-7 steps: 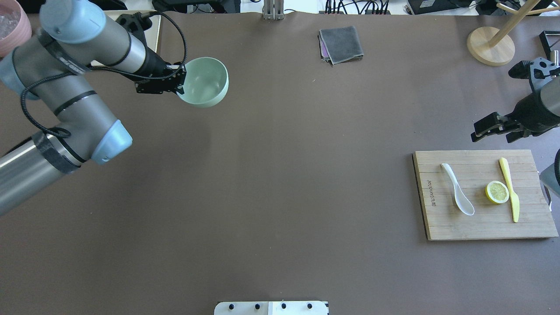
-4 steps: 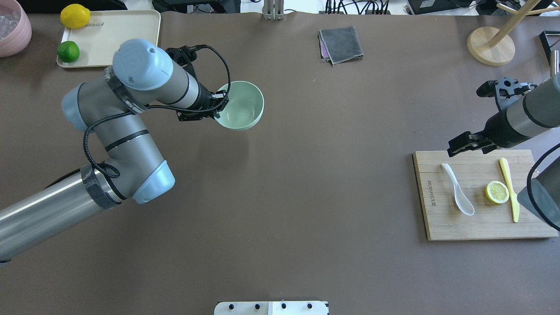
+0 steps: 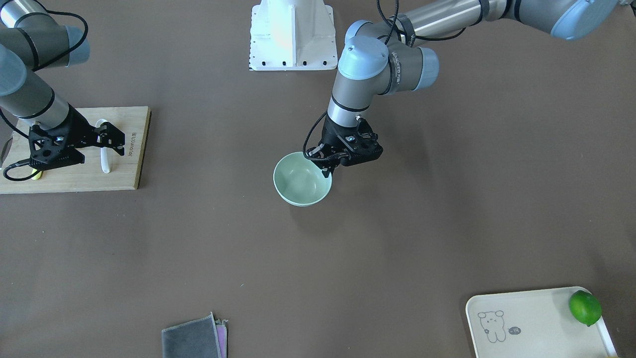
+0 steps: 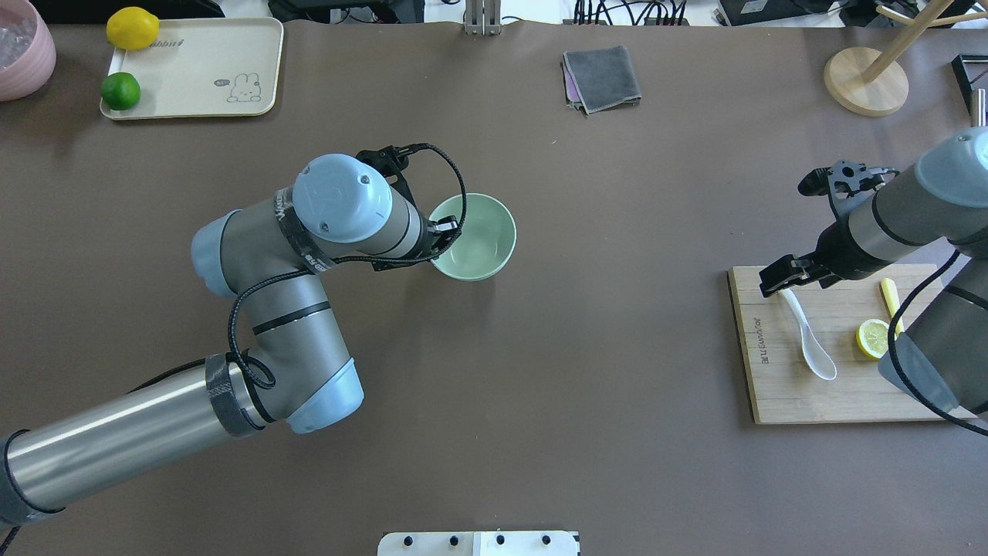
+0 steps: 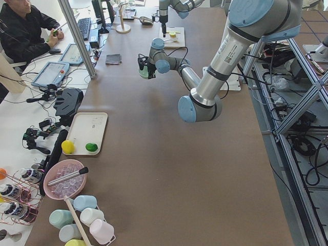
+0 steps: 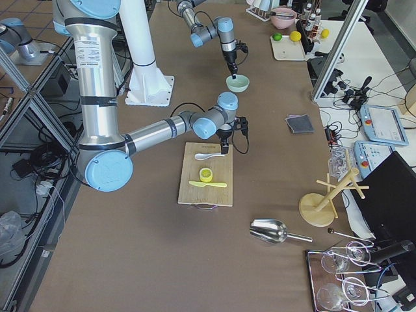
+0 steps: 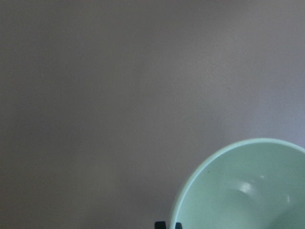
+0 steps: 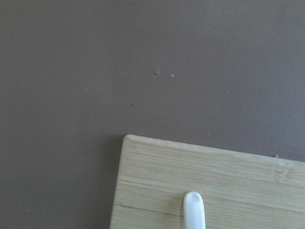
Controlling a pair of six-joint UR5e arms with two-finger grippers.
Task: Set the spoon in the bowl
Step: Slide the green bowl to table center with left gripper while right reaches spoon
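Bowl and spoon sit well apart, each at its own claw.

Front-facing view: the left claw [image 3: 327,170] is clamped on the rim of the pale mint-green bowl [image 3: 300,181], which extends away from the claw toward the camera. Whether the bowl rests on the table cannot be told. The right claw [image 3: 110,140], fingers spread apart, hovers over a wooden cutting board [image 3: 135,169]. The white soup spoon [image 3: 105,163] lies on the board directly beneath it. A cream tray [image 3: 536,303] carrying a lime [image 3: 585,307], and a grey cloth [image 3: 191,342], lie far from both claws.

Overhead view: the spoon's handle tip is under the right claw, and its scoop points away from the claw toward the robot. Beyond the spoon from that claw are a lemon half [image 4: 871,338] and a yellow-green knife [image 4: 889,292], partly hidden by the arm.

Right side view: the near claw hangs just above the spoon; the far claw points straight down onto the bowl's rim.

Left wrist view: two dark fingertips [image 7: 160,225] meet at the bowl's edge.

Right wrist view: the spoon's handle tip shows at the bottom, lying on the board.
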